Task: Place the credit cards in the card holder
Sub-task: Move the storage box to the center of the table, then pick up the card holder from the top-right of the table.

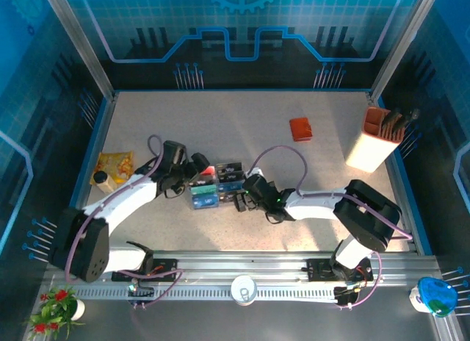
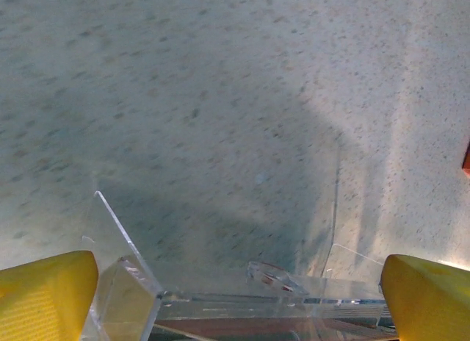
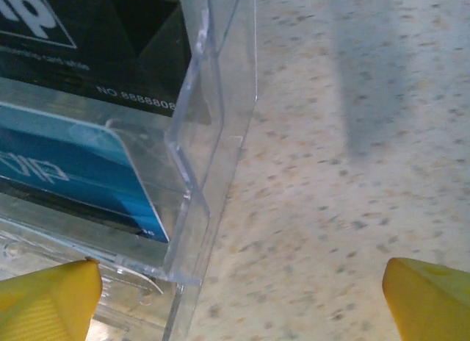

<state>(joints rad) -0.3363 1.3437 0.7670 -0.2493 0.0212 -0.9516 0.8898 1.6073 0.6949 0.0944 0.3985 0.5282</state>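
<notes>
The top camera is hanging above and behind the arm bases, looking down and forward, taking in the whole table (image 1: 257,120) from afar. The left wrist camera is sitting low and close, peering over the clear tray (image 2: 125,289) across bare tabletop, its own yellow fingertips (image 2: 44,297) framing the bottom corners. The right wrist camera is pressing nearer still, tilting down on the tray's corner, where a blue card (image 3: 66,164) and a black card (image 3: 95,47) are sitting. All three are sharing that tray.
</notes>
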